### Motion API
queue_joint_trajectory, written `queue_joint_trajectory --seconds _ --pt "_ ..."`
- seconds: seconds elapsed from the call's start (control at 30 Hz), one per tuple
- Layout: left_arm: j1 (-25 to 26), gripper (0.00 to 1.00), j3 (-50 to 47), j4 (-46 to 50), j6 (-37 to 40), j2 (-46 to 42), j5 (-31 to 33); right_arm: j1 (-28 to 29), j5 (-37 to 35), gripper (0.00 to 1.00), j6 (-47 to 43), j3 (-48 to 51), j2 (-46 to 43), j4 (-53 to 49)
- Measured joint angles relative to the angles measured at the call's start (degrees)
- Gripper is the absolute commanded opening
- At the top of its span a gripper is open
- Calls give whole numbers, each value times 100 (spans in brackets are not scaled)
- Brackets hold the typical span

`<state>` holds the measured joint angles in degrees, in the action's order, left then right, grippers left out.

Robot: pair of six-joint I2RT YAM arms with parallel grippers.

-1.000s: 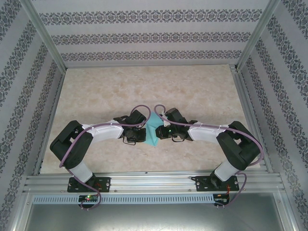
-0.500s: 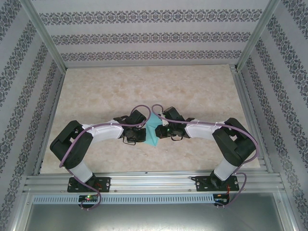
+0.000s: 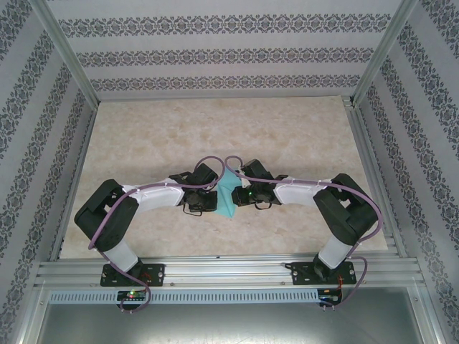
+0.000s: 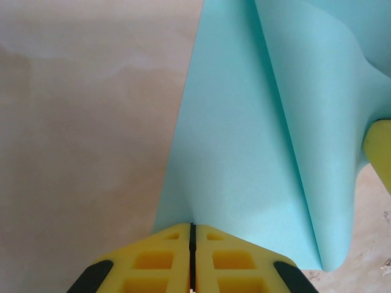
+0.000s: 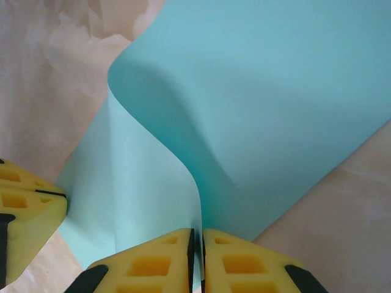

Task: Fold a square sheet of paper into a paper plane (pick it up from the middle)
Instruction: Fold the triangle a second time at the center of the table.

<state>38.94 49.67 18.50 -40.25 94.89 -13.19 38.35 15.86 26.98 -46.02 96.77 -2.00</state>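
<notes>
though unclear from above, wrist views show left tool (image 4: 191,228) and right tool (image 5: 197,233) pinching the seemingly creased sheet (image 4: 244,140).

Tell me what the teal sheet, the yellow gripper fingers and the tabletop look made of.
The square sheet of paper: thin matte paper; it bends in smooth curves and holds a sharp crease.
The yellow fingers: probably moulded plastic or rubber, matte, with recessed pockets.
The table: beige marbled surface, perhaps laminate or a stone-look sheet; the finish is hard to judge.
</notes>
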Motion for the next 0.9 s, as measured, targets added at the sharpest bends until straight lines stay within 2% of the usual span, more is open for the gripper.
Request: queue_joint_trajectory --seconds 0.9 --pt "0 11 9 44 26 4 0 -2 -15 14 -39 -125 166 -44"
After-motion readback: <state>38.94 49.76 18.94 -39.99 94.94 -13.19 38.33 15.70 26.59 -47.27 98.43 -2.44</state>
